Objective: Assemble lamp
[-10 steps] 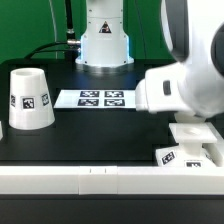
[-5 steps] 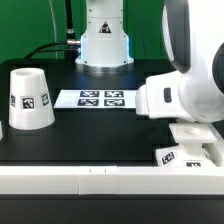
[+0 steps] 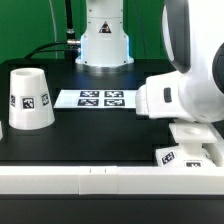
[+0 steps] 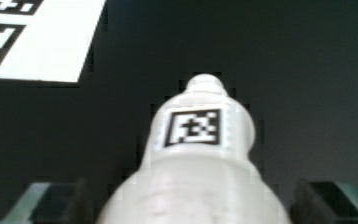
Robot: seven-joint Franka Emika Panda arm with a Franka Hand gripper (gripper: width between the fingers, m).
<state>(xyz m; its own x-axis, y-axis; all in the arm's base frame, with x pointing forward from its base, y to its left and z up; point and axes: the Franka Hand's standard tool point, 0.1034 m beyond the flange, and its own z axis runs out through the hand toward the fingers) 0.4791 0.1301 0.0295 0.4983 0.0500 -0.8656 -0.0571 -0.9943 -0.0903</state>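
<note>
The bulb (image 4: 194, 150) fills the middle of the wrist view. It is a smooth, matte white plastic piece with a rounded head that widens into a thicker, slightly bulging body, and it carries a square black-and-white tag on its upper face. It lies between the two dark grey fingers (image 4: 48, 203) of the claw (image 4: 190, 192), one on each side of its broad end. The fingers are blurred and a thin dark gap seems to separate them from the plastic, so I cannot tell whether the claw is clamped on the bulb or only straddles it. Beyond the bulb's tip is the flat black surface (image 4: 282, 50), and a corner of the thin white marker board (image 4: 25, 35) shows with its printed tags.

In the exterior view, the shade (image 3: 28, 100) stands upright at the exterior view's left. It is a tapered white cup with its narrow end up and a tag on its side. The marker board (image 3: 95, 98) lies flat in the middle of the frame, close beside the shade. The bulky, glossy white arm (image 3: 185, 90) fills the exterior view's right. Below it, in the lower right of the frame, sits the white base (image 3: 190, 152), with a tag on its near edge. A pale ledge (image 3: 70, 180) runs along the front of the dark, matte surface (image 3: 100, 135).
</note>
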